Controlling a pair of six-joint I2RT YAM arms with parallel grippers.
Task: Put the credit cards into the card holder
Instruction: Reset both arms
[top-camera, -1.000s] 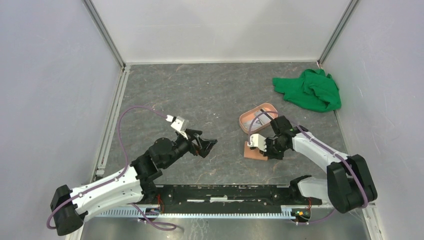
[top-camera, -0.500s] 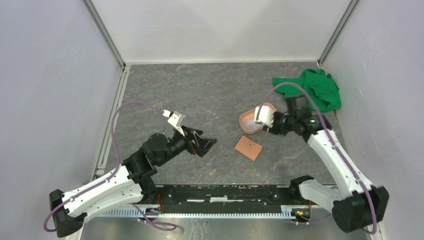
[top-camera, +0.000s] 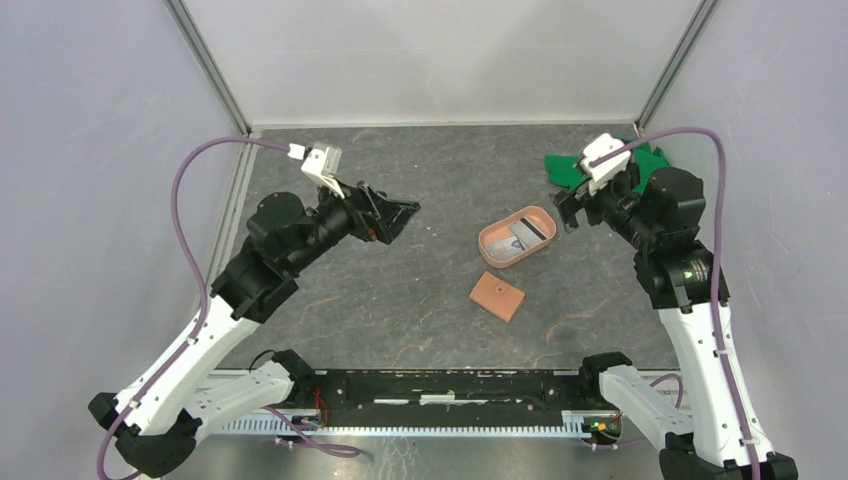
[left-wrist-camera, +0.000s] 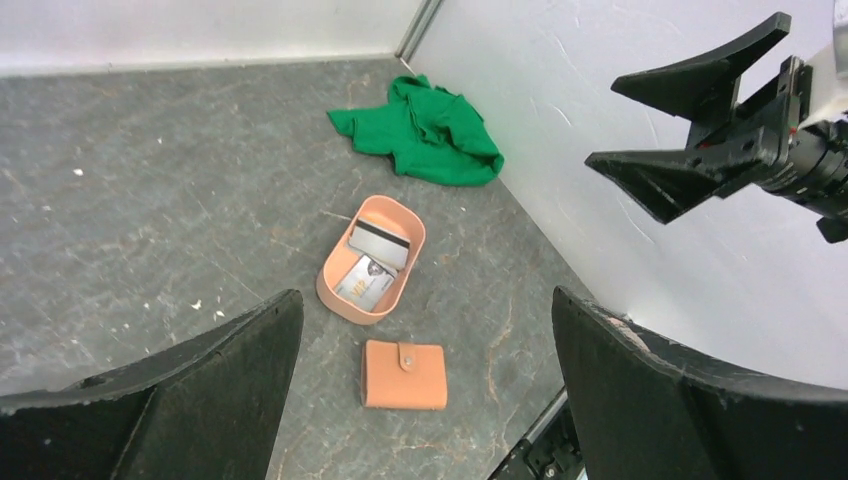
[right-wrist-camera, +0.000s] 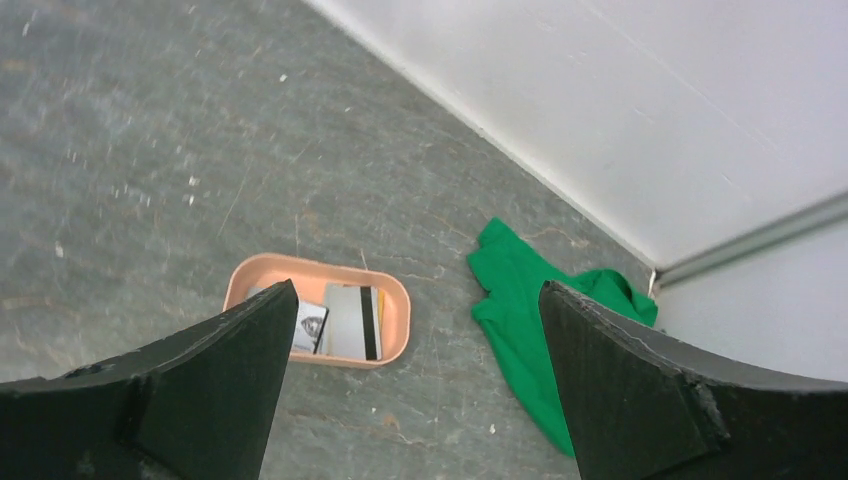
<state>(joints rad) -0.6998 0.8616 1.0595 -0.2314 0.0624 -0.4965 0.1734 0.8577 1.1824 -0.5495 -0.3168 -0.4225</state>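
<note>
The tan card holder lies folded shut, snap tab up, on the grey table just in front of a pink oval tray. It also shows in the left wrist view. Several credit cards lie in the tray; a grey-white card with a black stripe and a printed card show. My left gripper hangs open high above the table's left middle, far from both. My right gripper is open and raised to the right of the tray, nothing between its fingers.
A crumpled green cloth lies in the back right corner, close behind the right gripper. White walls with metal corner posts close in the table on three sides. The arms' black base rail runs along the near edge.
The right gripper, which was down at the card holder, has opened, risen and drawn back to the right. The card holder now lies free on the table. The left arm has lifted.
</note>
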